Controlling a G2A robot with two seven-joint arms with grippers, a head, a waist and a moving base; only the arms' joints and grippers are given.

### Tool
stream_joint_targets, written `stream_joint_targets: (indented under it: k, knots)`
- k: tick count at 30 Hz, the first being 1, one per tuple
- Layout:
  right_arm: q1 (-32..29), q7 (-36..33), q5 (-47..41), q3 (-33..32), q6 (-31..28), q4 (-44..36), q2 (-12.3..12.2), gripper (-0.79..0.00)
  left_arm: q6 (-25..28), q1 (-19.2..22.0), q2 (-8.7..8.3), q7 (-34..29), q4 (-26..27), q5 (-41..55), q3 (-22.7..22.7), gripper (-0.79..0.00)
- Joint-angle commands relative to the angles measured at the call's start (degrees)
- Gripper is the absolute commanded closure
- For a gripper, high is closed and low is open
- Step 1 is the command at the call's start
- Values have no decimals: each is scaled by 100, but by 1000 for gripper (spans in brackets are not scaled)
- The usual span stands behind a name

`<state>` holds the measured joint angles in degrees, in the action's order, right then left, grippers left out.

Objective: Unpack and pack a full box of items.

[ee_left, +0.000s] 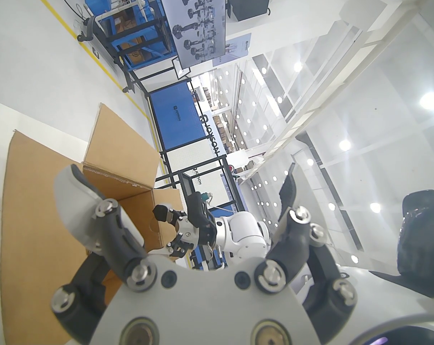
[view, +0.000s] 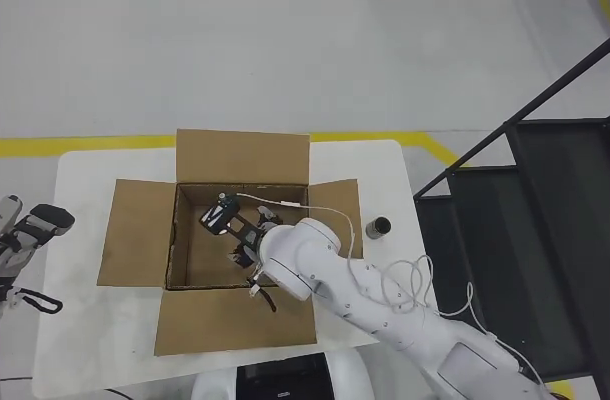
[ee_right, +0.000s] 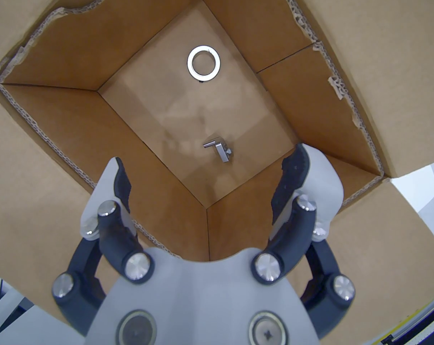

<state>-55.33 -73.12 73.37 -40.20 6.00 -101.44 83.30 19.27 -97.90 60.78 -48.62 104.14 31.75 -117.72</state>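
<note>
An open cardboard box point(view: 135, 232) stands mid-table with all its flaps folded out. On its floor lie a silver ring point(ee_right: 203, 63) and a small L-shaped metal part point(ee_right: 220, 148). My right gripper point(ee_right: 208, 166) hangs open inside the box mouth, above the metal part and holding nothing; from the top view the right gripper point(view: 227, 216) is over the box's middle. My left gripper point(view: 27, 216) is open and empty at the table's left edge, well clear of the box. In the left wrist view, the left gripper point(ee_left: 179, 181) points out across the hall.
A small dark cylinder point(view: 378, 228) stands on the white table point(view: 85, 170) just right of the box. A black metal staircase point(view: 545, 230) rises beyond the table's right side. A white cable runs along the right arm.
</note>
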Motion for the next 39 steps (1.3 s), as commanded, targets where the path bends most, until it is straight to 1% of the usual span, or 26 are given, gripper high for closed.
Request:
stream_joint_targets:
  k: [1,8,10,13,17,19,22,24,26,29,34,39]
  knots:
    - [1,0,0,0,0,1,0,-785,0,0,0,0,0,0,0,-785]
    - [4,26,12,10,-34,23,1,-785,0,0,0,0,0,0,0,-785]
    - [172,59,61,146,-333,265,39,-785,0,0,0,0,0,0,0,-785]
    - [729,163,-214,416,-433,803,245,-785,0,0,0,0,0,0,0,-785]
    - [1393,332,-1071,691,-245,1673,610,-785,0,0,0,0,0,0,0,-785]
    - [1612,387,-1548,775,-152,2116,777,-785,0,0,0,0,0,0,0,-785]
    - [1756,545,-2207,793,10,2713,966,-785,0,0,0,0,0,0,0,-785]
    - [1777,693,-2441,827,68,3043,1054,-785,0,0,0,0,0,0,0,-785]
    - [1710,1043,-2748,778,114,3272,1122,-785,0,0,0,0,0,0,0,-785]
    - [1580,1618,-2943,738,142,3556,1187,-785,0,0,0,0,0,0,0,-785]
    - [1349,2380,-3027,594,427,3991,1224,-785,0,0,0,0,0,0,0,-785]
    - [1162,2662,-2981,459,634,4089,1206,-785,0,0,0,0,0,0,0,-785]
